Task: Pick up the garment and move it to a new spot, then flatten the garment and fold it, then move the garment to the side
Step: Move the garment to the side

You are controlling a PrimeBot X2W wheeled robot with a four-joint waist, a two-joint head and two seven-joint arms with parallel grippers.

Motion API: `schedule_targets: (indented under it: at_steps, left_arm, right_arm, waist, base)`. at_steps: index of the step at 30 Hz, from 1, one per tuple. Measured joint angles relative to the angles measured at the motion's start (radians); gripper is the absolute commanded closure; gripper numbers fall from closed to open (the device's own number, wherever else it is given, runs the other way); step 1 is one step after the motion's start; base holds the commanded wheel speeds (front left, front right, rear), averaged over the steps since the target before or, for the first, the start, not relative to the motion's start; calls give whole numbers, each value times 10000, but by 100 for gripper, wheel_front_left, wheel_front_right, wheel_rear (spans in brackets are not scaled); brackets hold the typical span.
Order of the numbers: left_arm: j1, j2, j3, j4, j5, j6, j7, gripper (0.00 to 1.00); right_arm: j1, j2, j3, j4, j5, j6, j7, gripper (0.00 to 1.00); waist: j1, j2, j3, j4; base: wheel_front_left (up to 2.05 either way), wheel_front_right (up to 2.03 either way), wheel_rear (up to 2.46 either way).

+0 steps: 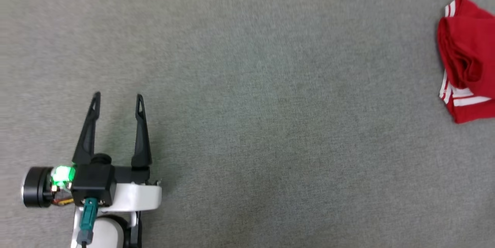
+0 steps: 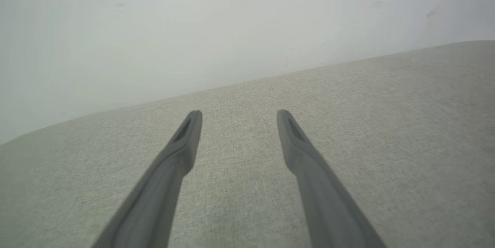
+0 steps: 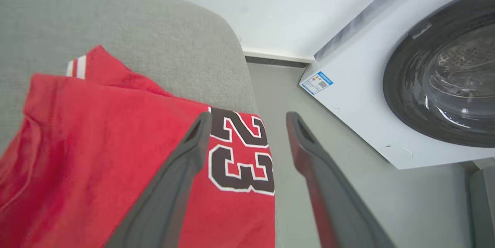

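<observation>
Hands first. L hand (image 1: pixel 118 95) sits at 8 o'clock in head view, above the grey cloth table (image 1: pixel 247 85). Its two dark fingers are spread apart w/ nothing btw them. A green light (image 1: pixel 63 174) glows on its wrist. L wrist view has the same two fingers wide apart over bare grey cloth, w/ a pale wall (image 2: pixel 154 27) from 9 to 3 o'clock past the table's far edge.

The garment (image 1: pixel 468 47) lies in a folded red bundle on the table, far off at 3 o'clock in head view and cut by the pic edge. It's well apart from L hand. White stripes (image 1: pixel 462 101) run on its trim at approx 7 and 11 o'clock of the bundle.

R hand (image 3: pixel 248 114) is in R wrist view, fingers apart too, not clamped on anything. The garment spreads from 7 to 10 o'clock there, reaching the table's rounded edge. A black "23" (image 3: pixel 239 151) w/ white outline sits near that edge, partly seen btw the two fingers. The 8 o'clock finger crosses in front of the red cloth; can't tell if it touches. The 5 o'clock finger is over the grey floor (image 3: pixel 348 201).

A white washing machine (image 3: pixel 355 105) stands at 2 o'clock, its round dark door (image 3: pixel 444 74) facing the cam, w/ a small blue sticker (image 3: pixel 317 82) near its corner.
</observation>
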Motion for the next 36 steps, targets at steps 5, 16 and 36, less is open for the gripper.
schedule_targets:
  at_steps: [5, 16, 36]
  left_arm:
    - [469, -105, -6, 184, -121, 56, 0, 0]
    - [1058, -291, 58, 514, -345, 48, -2, 0]
    - [1526, -677, 136, 1045, -449, -221, 0, 0]
  right_arm:
    - [360, 581, -382, -940, 46, 0, -976, 0]
    - [1639, 2243, -1108, -3603, -840, 0, -2688, 0]
    - [5637, 5172, -527, -6418, -1785, 0, -3697, 0]
  waist:
    - [0, 0, -794, 182]
    - [-1, 0, -2086, 854]
    - [-1, 0, -3417, 1830]
  base:
    - [0, 0, 0]
    - [0, 0, 0]
    - [0, 0, 0]
